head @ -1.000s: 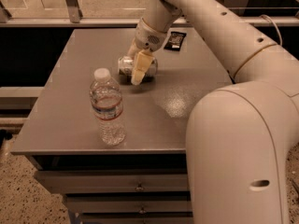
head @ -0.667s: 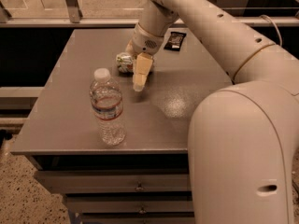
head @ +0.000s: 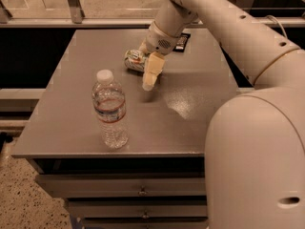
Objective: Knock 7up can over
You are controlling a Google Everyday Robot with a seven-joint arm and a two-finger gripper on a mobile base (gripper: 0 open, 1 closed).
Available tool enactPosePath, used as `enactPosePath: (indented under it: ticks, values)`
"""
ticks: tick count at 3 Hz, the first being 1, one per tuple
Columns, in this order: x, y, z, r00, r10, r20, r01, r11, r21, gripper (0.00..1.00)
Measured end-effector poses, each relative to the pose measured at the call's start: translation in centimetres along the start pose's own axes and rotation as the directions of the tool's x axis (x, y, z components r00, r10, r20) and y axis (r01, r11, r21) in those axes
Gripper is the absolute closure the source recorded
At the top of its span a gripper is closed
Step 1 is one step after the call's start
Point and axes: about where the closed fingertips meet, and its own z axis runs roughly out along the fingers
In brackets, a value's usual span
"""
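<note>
A clear water bottle [head: 110,109] with a white cap stands upright on the grey table [head: 62,123], well left of and nearer than the gripper's tip. The 7up can [head: 135,60] lies on its side just left of and behind the gripper [head: 148,83]. Its long axis runs left to right, and its right end is hidden. The gripper points down, just above the table. Its opening cannot be told. A black packet [head: 181,42] lies farther right.

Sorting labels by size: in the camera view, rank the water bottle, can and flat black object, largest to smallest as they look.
1. water bottle, though nearest the camera.
2. can, lying on its side beside the gripper.
3. flat black object, farthest back; close to the can, so unsure.
</note>
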Motion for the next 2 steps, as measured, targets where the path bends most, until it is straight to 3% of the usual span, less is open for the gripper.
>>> enactPosePath:
  ticks: [1,2]
  values:
    - [2.4,-0.8,-2.2,0.995,0.086,0.053,-0.089,0.9936,0.069,0.0]
    - [5.3,-1.5,-5.1,0.979,0.167,0.113,-0.182,0.9727,0.144,0.0]
